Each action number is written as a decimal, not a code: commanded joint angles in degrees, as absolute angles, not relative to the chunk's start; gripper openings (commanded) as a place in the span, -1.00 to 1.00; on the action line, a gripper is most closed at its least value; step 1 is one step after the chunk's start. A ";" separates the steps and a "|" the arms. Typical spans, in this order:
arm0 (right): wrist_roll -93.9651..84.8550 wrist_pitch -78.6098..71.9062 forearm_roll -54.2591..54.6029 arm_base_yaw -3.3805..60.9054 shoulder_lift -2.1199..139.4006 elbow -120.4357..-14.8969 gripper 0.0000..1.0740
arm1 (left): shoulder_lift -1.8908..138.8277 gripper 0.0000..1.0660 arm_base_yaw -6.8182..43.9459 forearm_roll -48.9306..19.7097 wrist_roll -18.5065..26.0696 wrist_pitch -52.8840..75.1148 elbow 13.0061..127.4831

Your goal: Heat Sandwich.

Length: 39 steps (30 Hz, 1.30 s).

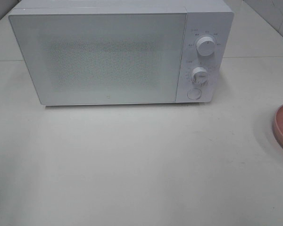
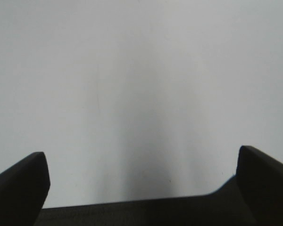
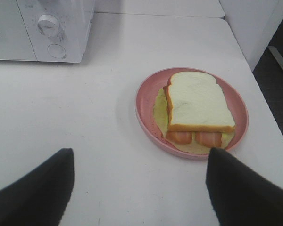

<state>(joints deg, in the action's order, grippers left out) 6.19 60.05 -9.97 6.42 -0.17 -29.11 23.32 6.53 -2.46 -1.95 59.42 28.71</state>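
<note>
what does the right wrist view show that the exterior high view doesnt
Only the right wrist view shows the sandwich in full, lying on the pink plate, with the open right gripper above the table short of it.

Only the exterior high view shows the whole microwave, its door shut, and its upper dial.

Both show the white table, the microwave's lower dial and round button, and the plate, though the exterior high view catches only its edge at the right border.

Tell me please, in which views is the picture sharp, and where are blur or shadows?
Exterior high: soft, washed-out light; the microwave dial markings are too blurred to read. Left wrist: almost featureless pale surface, with a faint dark shadow band between the left hand fingers. Right wrist: sharpest; the sandwich and pink plate are clear.
</note>
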 commanded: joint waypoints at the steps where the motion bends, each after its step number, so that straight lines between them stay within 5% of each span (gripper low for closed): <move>1: 6.30 59.59 -9.85 5.96 -1.66 -28.93 0.40 | 15.36 0.90 -0.29 -2.46 -1.83 59.30 28.48; 13: 6.30 59.59 -9.85 5.96 -1.66 -28.93 0.40 | -2.29 0.90 -1.55 -2.46 -1.83 59.24 28.48; 39: 6.30 59.59 -9.85 5.96 -1.60 -28.93 0.40 | -1.83 0.90 -1.55 -2.58 -1.83 59.24 28.48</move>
<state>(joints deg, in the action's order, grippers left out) 6.19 60.05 -9.97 6.42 -0.17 -29.11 -0.23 -1.38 -2.52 -1.78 59.47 28.71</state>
